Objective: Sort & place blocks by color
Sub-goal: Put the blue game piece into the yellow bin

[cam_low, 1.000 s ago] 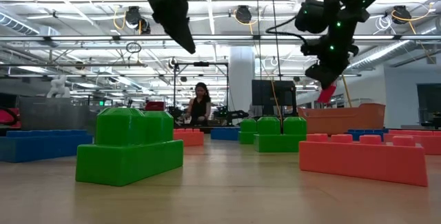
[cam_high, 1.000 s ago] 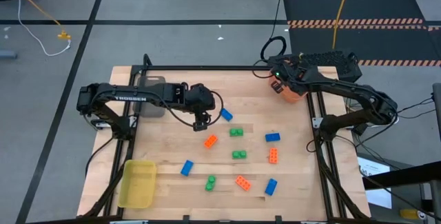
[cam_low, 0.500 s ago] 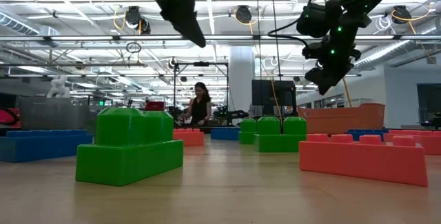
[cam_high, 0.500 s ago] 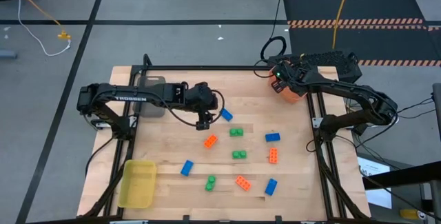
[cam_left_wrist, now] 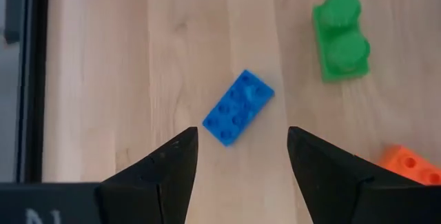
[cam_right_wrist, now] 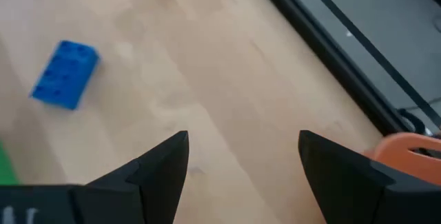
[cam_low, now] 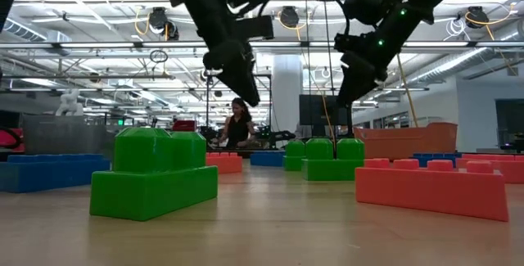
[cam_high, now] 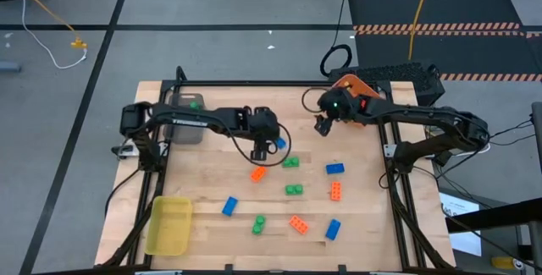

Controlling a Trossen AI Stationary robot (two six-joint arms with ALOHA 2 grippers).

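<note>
Green, blue and orange blocks lie scattered on the wooden table [cam_high: 203,182]. One blue block [cam_left_wrist: 238,107] lies flat at mid-table, slantwise. My left gripper [cam_left_wrist: 241,133] hovers open well above it [cam_high: 264,145], touching nothing. My right gripper [cam_high: 323,124] hangs open and empty over bare wood, beside the orange bin [cam_high: 357,86] at the far right. In the right wrist view the fingers [cam_right_wrist: 158,165] frame bare table, with a blue block [cam_right_wrist: 65,73] farther off.
A grey bin [cam_high: 185,118] with a green block [cam_high: 196,104] in it stands at the far left. A yellow bin [cam_high: 169,224] sits at the near left corner. Green blocks [cam_high: 290,162] and an orange block [cam_high: 258,173] lie close to the left gripper. A black frame rims the table.
My left gripper has moved toward the table's right and down, over the blue block, rolling a little. The orange block at my right gripper's fingertips over the orange bin is gone. That gripper has swung away from the bin toward the table's middle.
</note>
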